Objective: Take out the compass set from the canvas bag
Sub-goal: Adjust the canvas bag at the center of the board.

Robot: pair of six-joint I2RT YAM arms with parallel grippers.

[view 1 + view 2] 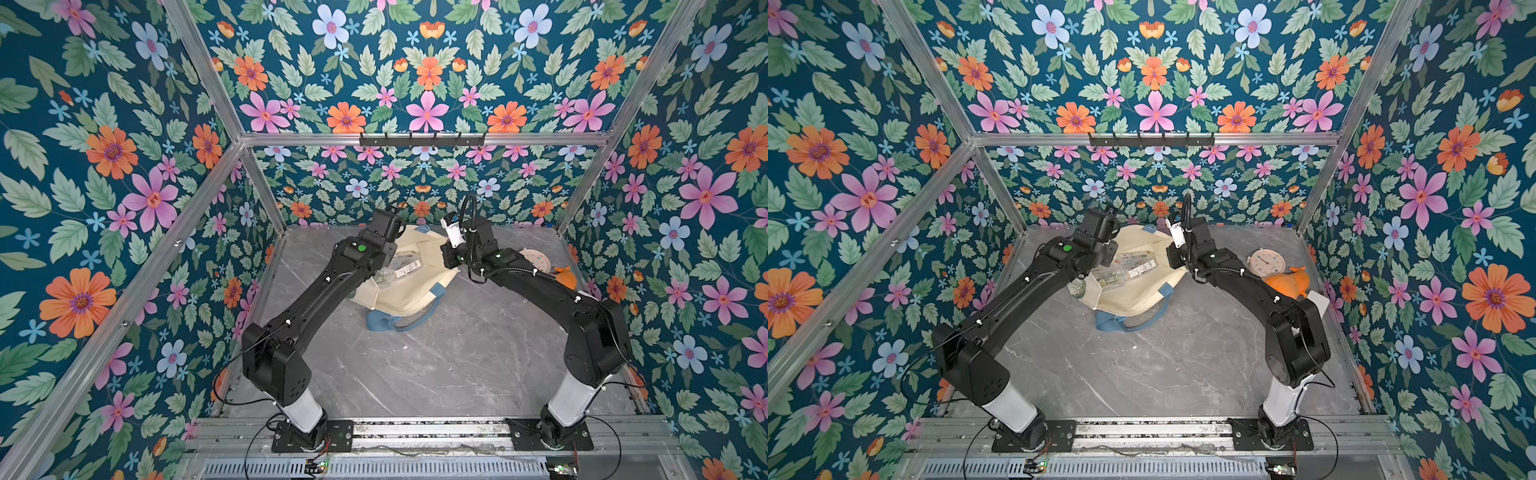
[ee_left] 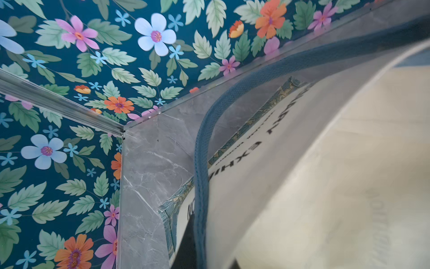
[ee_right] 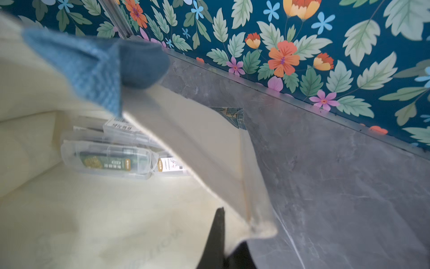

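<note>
Left end effector point(image 2: 210, 256): narrow, pinched on the rim of the canvas bag point(image 1: 415, 299), with one dark finger outside the cloth and one inside. Its tips are hidden under the wrist in both top views.

Right end effector point(image 3: 231, 233): closed on the opposite rim, with cloth caught between its black fingers point(image 3: 217, 237).

Canvas bag: cream, held up by its rim above the grey marble surface point(image 1: 436, 365), mouth spread between the two end effectors. Black lettering is on the outer face beside the left end effector. The leaf band point(image 2: 167, 221) lies beyond that, toward the back corner.

Handles point(image 1: 386, 324): blue. One length hangs just beside the left end effector; another folds close before the right one.

Compass set point(image 3: 104, 160): clear case with a green insert, taken for the set. It lies inside the bag, below and between the end effectors, apart from the right one's fingers.

Second clear pack point(image 1: 409, 268): white barcode label, overlapping the set.

Clock face point(image 1: 1266, 262) and orange toy point(image 1: 1287, 282): on the surface outboard of the right end effector, apart from the bag.
</note>
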